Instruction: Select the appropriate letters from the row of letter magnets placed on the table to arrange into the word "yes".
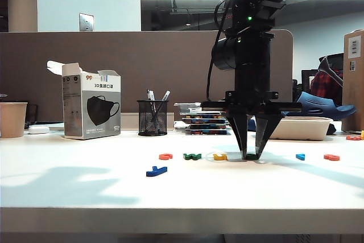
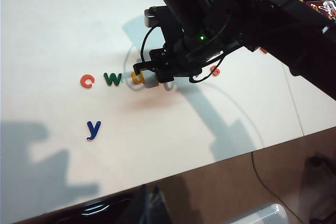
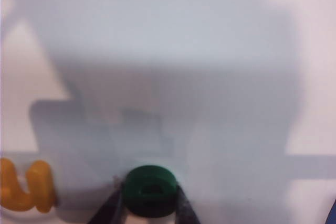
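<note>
My right gripper (image 1: pixel 252 155) points straight down onto the table (image 1: pixel 85 197) in the row of letter magnets. Its fingers (image 3: pixel 107 211) press both sides of the dark green rounded letter (image 3: pixel 150 188), which lies flat on the table. The yellow letter (image 1: pixel 220 156) sits just beside it. The dark blue y (image 1: pixel 156 171) lies apart, nearer the front edge, also seen from the left wrist (image 2: pixel 93 129). A red-orange s (image 1: pixel 331 157) lies at the right end of the row. My left gripper shows only as a dark blur at the edge of its wrist view.
The row also holds a red-orange c (image 1: pixel 165 156), a green w (image 1: pixel 192 156) and a light blue letter (image 1: pixel 300 156). At the back stand a mask box (image 1: pixel 91 108), a mesh pen cup (image 1: pixel 152 117), a paper cup (image 1: pixel 12 119) and a white tray (image 1: pixel 300 127).
</note>
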